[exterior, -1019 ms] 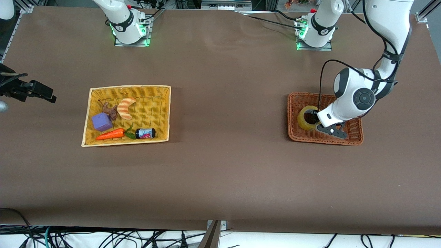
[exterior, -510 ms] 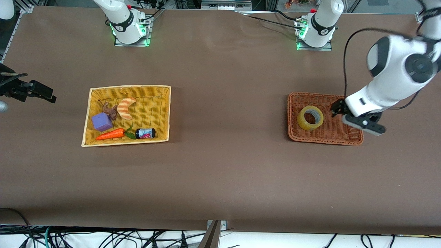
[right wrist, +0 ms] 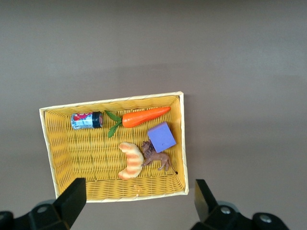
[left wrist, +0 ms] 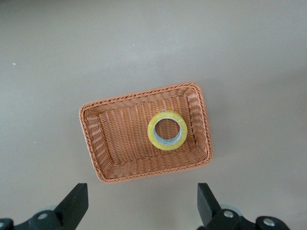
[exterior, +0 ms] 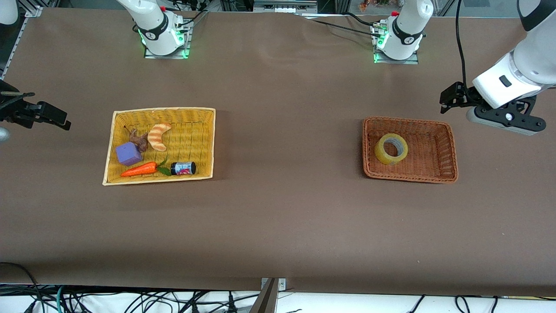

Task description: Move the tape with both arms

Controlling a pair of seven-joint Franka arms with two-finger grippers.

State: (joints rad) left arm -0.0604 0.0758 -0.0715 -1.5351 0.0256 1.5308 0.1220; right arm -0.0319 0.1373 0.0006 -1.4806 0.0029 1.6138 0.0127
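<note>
Two baskets sit well apart on the brown table [exterior: 278,208]. Toward the left arm's end, the brown basket [exterior: 441,150] holds only the tape [exterior: 391,149], lying flat with its grey core facing up. Toward the right arm's end, the yellow basket [exterior: 204,143] holds a croissant toy [exterior: 159,136], a purple block [exterior: 128,154], a carrot [exterior: 140,169], a small can [exterior: 183,168] and a brown figure [exterior: 139,139]. Up in the air beside the brown basket hangs the left gripper [left wrist: 139,208], jaws apart and empty. At the table's edge, the right gripper [right wrist: 136,208] hangs partly cut off, waiting with jaws apart.
</note>
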